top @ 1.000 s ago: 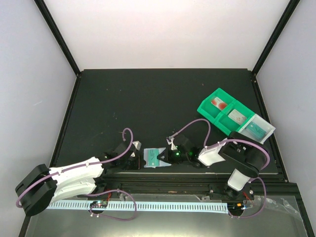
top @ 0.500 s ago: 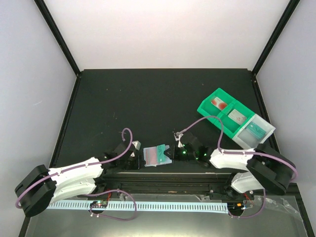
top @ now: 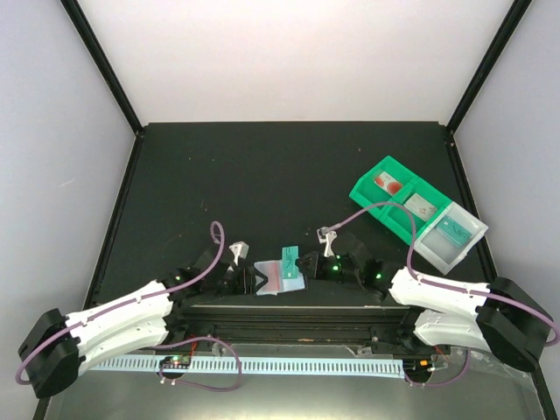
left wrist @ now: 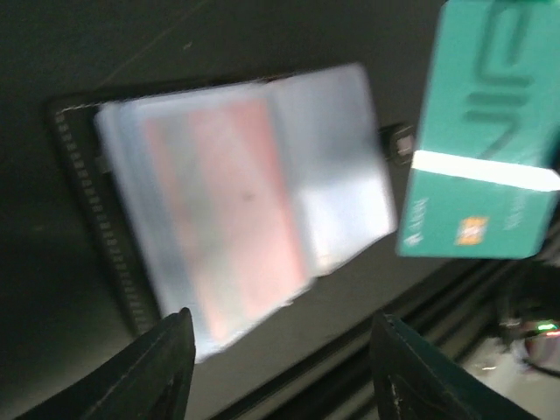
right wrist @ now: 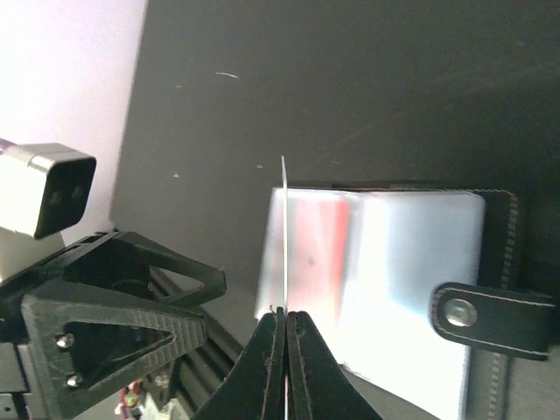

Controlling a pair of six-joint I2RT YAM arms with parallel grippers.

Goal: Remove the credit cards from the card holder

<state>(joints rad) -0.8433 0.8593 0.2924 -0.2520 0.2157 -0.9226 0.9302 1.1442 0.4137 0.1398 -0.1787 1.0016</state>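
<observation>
Pictured from above, at the near edge of the black table: the wallet, lying open and flat between the two grippers, pale inner side up. Clamped in the right gripper, jaws shut tight on its lower edge: a teal card, held on end, out of the pockets, over the far right part of the wallet. No telling whether touching it or just clear. From the right wrist, seen edge-on as a thin bright line rising from the closed fingers, with the wallet behind and its black snap tab lying across the right-hand side. Tucked behind a clear pocket on the wallet's left half: a pinkish-red card, blurred. Just left of the wallet, the left gripper, jaws well apart and gripping nothing, low in the wrist view on either side of the wallet's near edge; contact with it impossible to judge. Well apart, toward the table's right side: the green tray, set at an angle, one card to a compartment. White card with red marks in the far green compartment, grey card in the middle one, second teal card in the clear end compartment nearest the right arm.
</observation>
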